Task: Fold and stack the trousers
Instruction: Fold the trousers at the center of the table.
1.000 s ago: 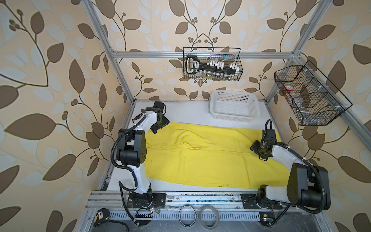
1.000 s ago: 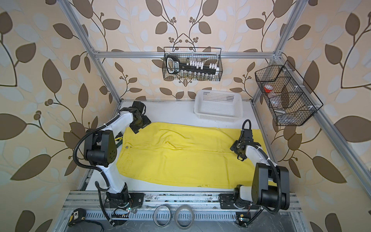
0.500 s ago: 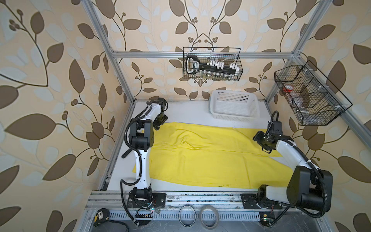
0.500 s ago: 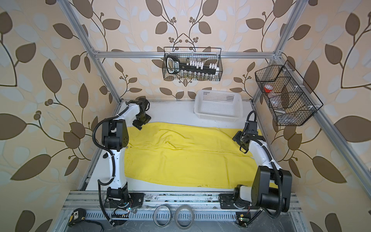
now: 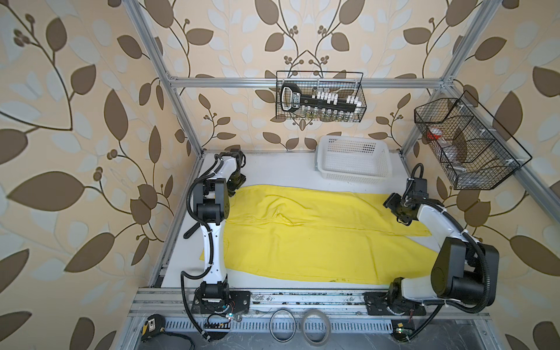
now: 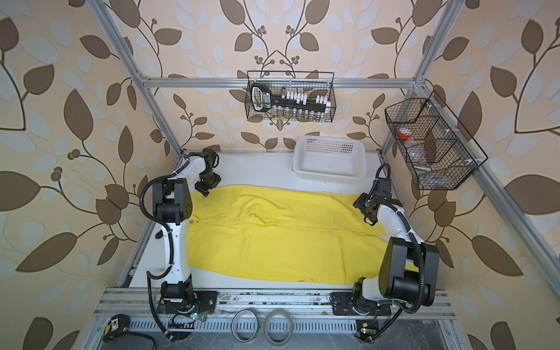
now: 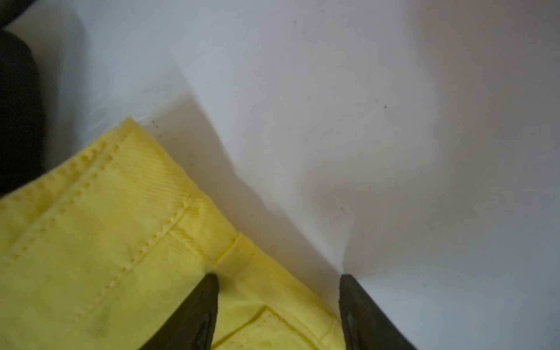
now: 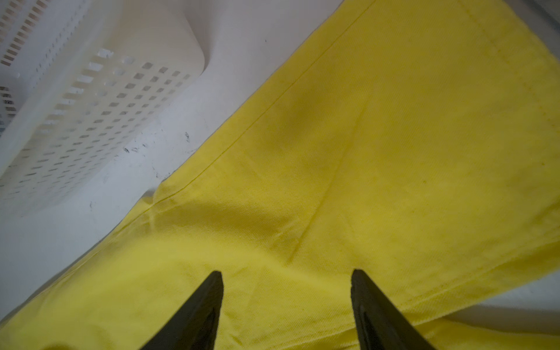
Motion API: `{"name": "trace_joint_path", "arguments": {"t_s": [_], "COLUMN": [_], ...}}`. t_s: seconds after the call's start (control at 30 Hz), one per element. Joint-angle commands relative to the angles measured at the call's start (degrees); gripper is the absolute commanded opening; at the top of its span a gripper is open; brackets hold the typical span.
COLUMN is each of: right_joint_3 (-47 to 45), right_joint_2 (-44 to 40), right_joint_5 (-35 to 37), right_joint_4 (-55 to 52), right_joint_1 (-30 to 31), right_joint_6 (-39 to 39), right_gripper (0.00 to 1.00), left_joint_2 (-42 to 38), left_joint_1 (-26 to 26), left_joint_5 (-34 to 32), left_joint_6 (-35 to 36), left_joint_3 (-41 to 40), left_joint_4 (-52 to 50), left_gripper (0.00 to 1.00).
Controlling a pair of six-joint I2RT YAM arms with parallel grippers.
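A: Where are the left jaws?
B: At ten o'clock on the tabletop (image 5: 278, 169), at the end of the left arm (image 5: 212, 251). They stand spread, straddling the waistband corner of the trousers (image 6: 272, 239). In the left wrist view one fingertip (image 7: 209, 288) sits on the yellow cloth beside a belt loop (image 7: 233, 254), and its partner is over bare tabletop just past the edge.
A: And the trousers themselves?
B: They lie flat and unfolded from nine to three o'clock, waistband at nine, legs running toward three, with a few creases near the middle.
A: Anything behind them?
B: The white basket (image 5: 353, 177) at one o'clock, near the cloth's far edge but apart from it.
A: The right jaws?
B: At three o'clock, on the right arm (image 5: 436, 218). They are spread above the far leg near its hem, pinching nothing.
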Motion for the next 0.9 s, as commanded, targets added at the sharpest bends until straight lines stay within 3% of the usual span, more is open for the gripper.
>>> {"name": "trace_joint_path", "arguments": {"t_s": [0.0,0.13,0.3,0.4,0.6,0.87], "right_joint_3": [1.1,1.6,3.2,4.2,8.3,15.3], "right_joint_2": [1.1,1.5,2.1,2.8,8.0,18.0], "right_joint_5": [-1.0,-1.4,-1.8,-1.4,3.5,11.2], "right_joint_4": [0.2,0.3,0.1,1.2,2.1,1.7], "right_joint_1": [0.0,-0.1,-1.0,-1.0,-2.2,-2.8], "right_joint_6": [0.4,0.3,0.5,1.5,4.9,6.5], "right_gripper": [0.68,0.68,0.68,0.68,0.67,0.58], "left_joint_2": [0.9,2.1,-0.7,-3.5,-12.8,-28.2], "left_joint_1": [0.3,0.4,0.4,0.4,0.3,0.2], "left_joint_5": [-0.9,-0.3,-0.1,0.8,5.2,8.6], "left_joint_6": [0.9,0.9,0.8,1.3,2.9,3.6], "left_joint_3": [2.2,2.1,-1.8,-4.2,-14.0,-30.5], "left_joint_4": [-1.5,-1.9,-0.4,1.0,6.9,14.5], "left_gripper": [0.64,0.55,0.21,0.07,0.00,0.00]}}
